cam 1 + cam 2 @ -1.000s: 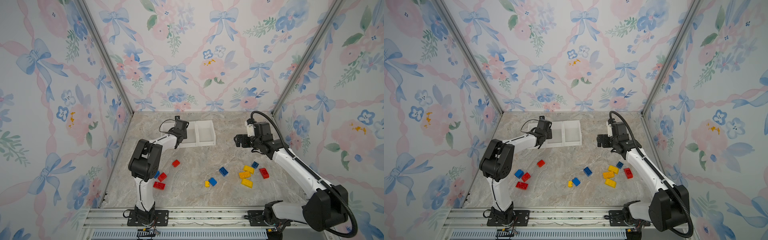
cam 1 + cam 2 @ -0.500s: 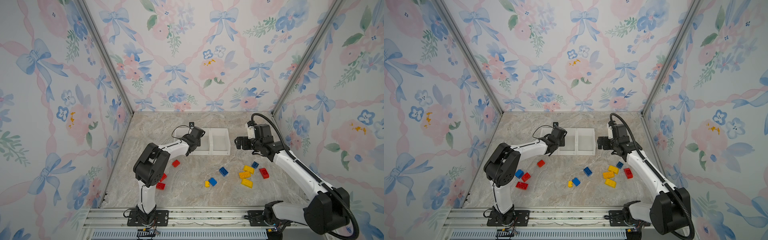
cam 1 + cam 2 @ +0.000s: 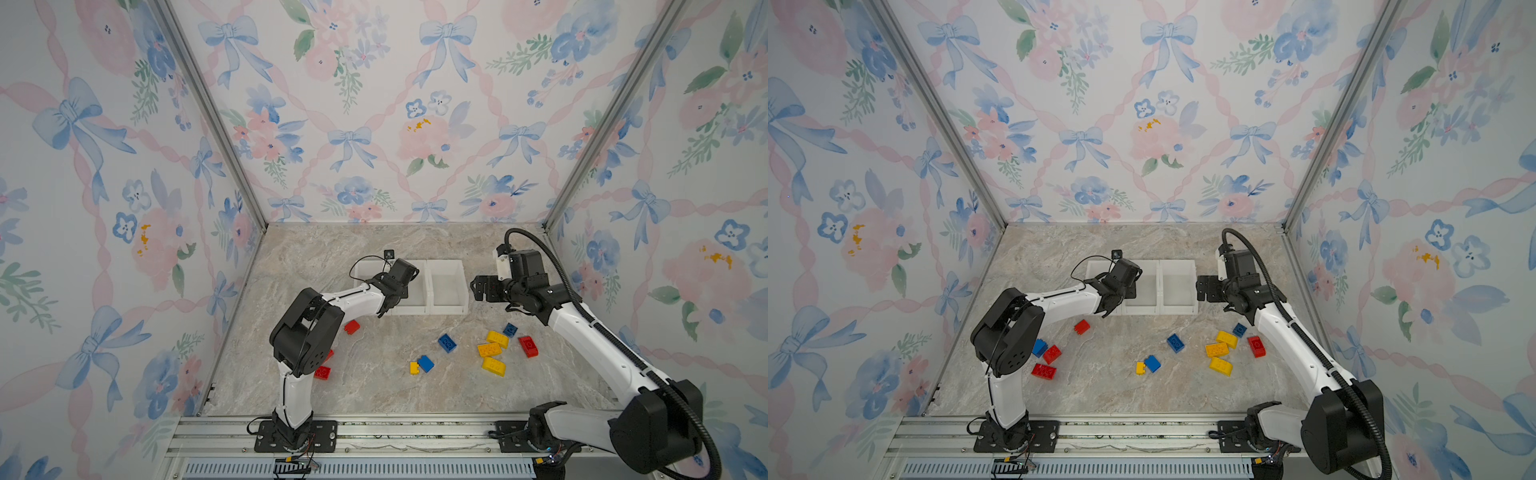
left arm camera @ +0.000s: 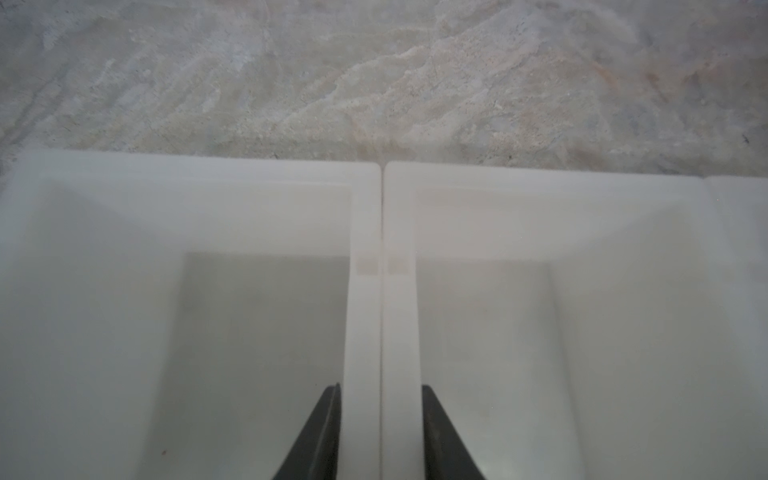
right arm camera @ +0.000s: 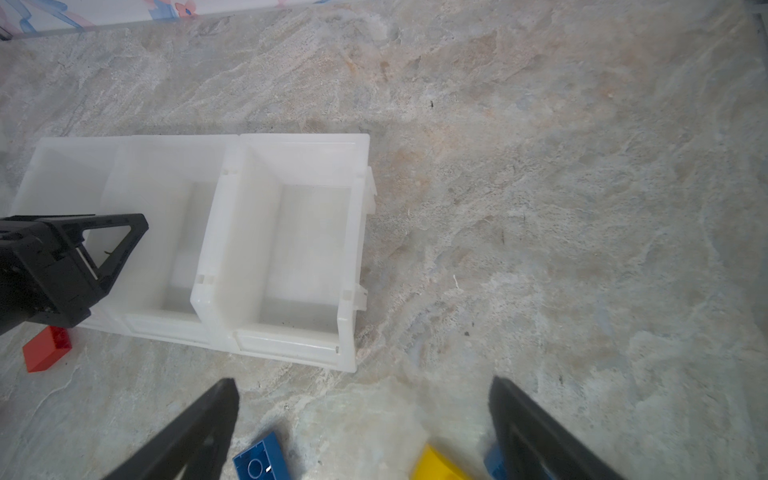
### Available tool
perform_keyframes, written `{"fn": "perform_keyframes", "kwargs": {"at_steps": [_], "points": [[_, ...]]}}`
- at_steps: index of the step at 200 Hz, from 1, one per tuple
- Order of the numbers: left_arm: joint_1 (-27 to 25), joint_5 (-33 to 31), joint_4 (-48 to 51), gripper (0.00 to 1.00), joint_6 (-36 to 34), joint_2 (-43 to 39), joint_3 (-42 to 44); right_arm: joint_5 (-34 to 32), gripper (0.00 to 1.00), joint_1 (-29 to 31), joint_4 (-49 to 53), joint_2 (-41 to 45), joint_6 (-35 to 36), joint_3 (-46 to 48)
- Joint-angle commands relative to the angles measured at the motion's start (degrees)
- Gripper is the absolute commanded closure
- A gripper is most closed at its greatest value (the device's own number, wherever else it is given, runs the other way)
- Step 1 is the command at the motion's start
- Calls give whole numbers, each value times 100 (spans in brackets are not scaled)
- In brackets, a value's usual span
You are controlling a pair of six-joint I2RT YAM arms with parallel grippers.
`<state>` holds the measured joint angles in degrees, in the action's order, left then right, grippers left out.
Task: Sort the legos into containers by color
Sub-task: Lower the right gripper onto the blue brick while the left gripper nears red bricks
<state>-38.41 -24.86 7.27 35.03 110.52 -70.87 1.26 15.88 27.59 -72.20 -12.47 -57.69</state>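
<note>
While you look down the left wrist view, your left gripper (image 4: 380, 392) has one finger (image 4: 324, 432) on each side of the doubled wall where two of the containers (image 3: 446, 308) meet. The fingers sit against or just beside that wall, and you cannot tell whether they clamp it or stand clear of it.

Take the middle of the table (image 3: 374, 386) as your dial, with twelve toward the back wall. The three white containers stand joined in a row at twelve, open tops up. Your right gripper (image 5: 363, 386) hangs at two, just beside the row's right end, its jaws spread wide with nothing between them.

Every one of the legos (image 3: 446, 343) that you can see lies on the table, outside the containers. Three yellow bricks (image 3: 488, 350) sit between three and four with a red brick (image 3: 528, 345) and a small blue brick (image 3: 510, 329). A blue-and-yellow pair (image 3: 419, 365), touching, lies at six. A lone red piece (image 3: 351, 327) lies at nine. More red and blue pieces (image 3: 1052, 354) lie at eight, close by the left arm (image 3: 1007, 332).
</note>
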Motion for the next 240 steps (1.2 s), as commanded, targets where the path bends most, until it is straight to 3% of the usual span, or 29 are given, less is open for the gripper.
{"fn": "perform_keyframes", "kwargs": {"at_steps": [1, 45, 102, 155, 240], "points": [[-63, 170, 477, 56, 142, -96, -26, -123, 3, 38, 537, 112, -257, 15], [-65, 16, 477, 39, 23, -462, -214, -183, 3, -412, 1631, 195, -814, -7], [-116, 34, 380, 30, -86, -1087, -92, -191, 3, -1321, 2563, -113, -1343, -18], [-83, 449, -119, 26, -137, -2037, 795, -94, 0, -1647, 2317, -742, -1705, 30], [365, 1238, -725, 24, -4, -3442, 2411, -170, 17, -1663, 1433, -1538, -1868, 102]]}}
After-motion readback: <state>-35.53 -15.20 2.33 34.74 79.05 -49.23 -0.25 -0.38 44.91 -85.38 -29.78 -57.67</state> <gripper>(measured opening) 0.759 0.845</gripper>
